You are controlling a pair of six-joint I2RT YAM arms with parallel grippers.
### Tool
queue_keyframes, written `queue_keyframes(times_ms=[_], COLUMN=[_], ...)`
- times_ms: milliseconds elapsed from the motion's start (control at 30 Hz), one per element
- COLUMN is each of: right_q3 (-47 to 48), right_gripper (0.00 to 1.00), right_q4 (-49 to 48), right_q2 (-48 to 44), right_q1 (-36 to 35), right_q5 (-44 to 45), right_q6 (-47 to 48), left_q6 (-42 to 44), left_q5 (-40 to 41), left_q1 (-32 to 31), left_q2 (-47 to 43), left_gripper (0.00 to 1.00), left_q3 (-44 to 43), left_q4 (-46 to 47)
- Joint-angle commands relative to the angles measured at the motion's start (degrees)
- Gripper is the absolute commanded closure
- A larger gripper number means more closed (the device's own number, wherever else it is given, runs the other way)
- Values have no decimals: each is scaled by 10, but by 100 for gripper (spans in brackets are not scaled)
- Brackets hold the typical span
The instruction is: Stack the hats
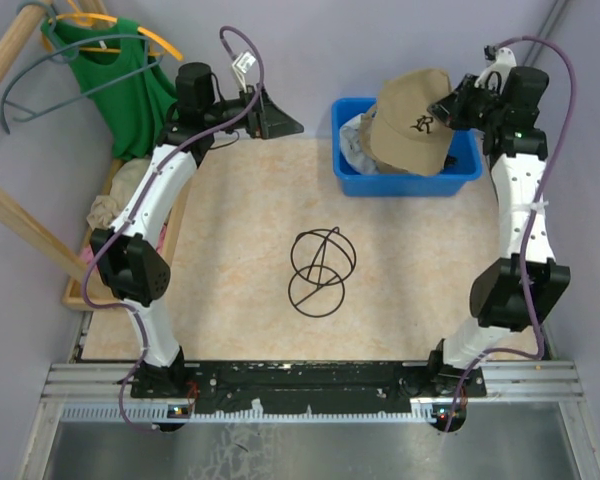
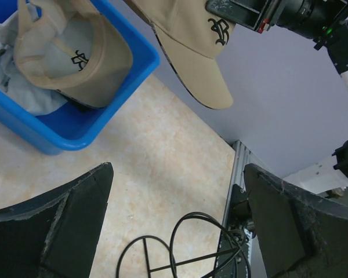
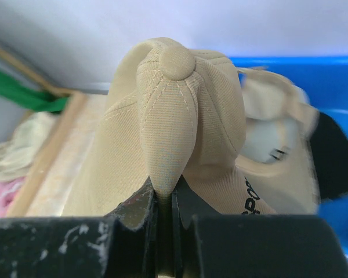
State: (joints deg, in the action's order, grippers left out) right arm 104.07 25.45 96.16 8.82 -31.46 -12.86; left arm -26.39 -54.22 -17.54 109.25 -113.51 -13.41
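Two tan caps, a raised cap and a binned cap; one blue bin far right; one wire sphere; one green shirt far left.

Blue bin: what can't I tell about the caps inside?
Top view: the held tan cap covers most of the blue bin; contents partly hidden.
Left wrist view: bin cut by the frame edge; a second tan cap hides what lies beneath.
Right wrist view: caps behind blurred; count unclear.

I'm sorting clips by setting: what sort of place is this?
Likely a robotics lab bench, not a home: a left arm and right arm bolted to a metal rail, plain walls boxing in the tabletop, and a blue bin of caps.
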Motion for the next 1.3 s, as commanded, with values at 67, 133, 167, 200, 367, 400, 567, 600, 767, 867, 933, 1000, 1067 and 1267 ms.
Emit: queue_keyframes(times_ms=[67,133,167,200,367,400,567,600,767,867,933,1000,1067,1267], right_q3=[-90,-126,-134,-137,-111,-115,-126,-123,-114,-114,-118,-115,-111,-93], right_gripper=[99,100,100,100,100,100,100,100,100,100,100,100,100,100], right_q4=[-248,-338,-359,-363,-241,-240,-225,-208,-177,-177,-184,-188,-188,-165], right_q2=[-50,-55,-54,-52,-46,-49,-63,-64,-64,-64,-67,-66,-66,-66], right_q1=[0,-6,-11,-20,-71,-75,-98,-104,-125,-139,-142,-143,-143,-143], right_q5=[-258,-295,-305,-312,-320,-320,-314,-309,-302,-293,-288,-288,-287,-282], right_q6=[-158,-237,-252,-253,-162,-160,-144,-127,-102,-96,-97,-99,-99,-79], left_q6=[-94,-103,-112,-130,-209,-210,-246,-262,-298,-291,-289,-285,-276,-221], left_q5=[-44,-42,-41,-43,-45,-44,-40,-41,-47,-46,-49,-49,-49,-41], left_q1=[-3,-3,-3,-3,-3,-3,-4,-4,-8,-14,-18,-20,-21,-21], left_q2=[-12,-19,-25,-34,-54,-56,-71,-72,-79,-83,-85,-90,-96,-126], left_gripper=[0,0,0,0,0,0,0,0,0,0,0,0,0,0], left_q3=[23,35,46,62,108,110,152,161,183,191,197,205,212,227], left_q4=[92,100,112,142,229,227,274,297,339,333,331,326,314,241])
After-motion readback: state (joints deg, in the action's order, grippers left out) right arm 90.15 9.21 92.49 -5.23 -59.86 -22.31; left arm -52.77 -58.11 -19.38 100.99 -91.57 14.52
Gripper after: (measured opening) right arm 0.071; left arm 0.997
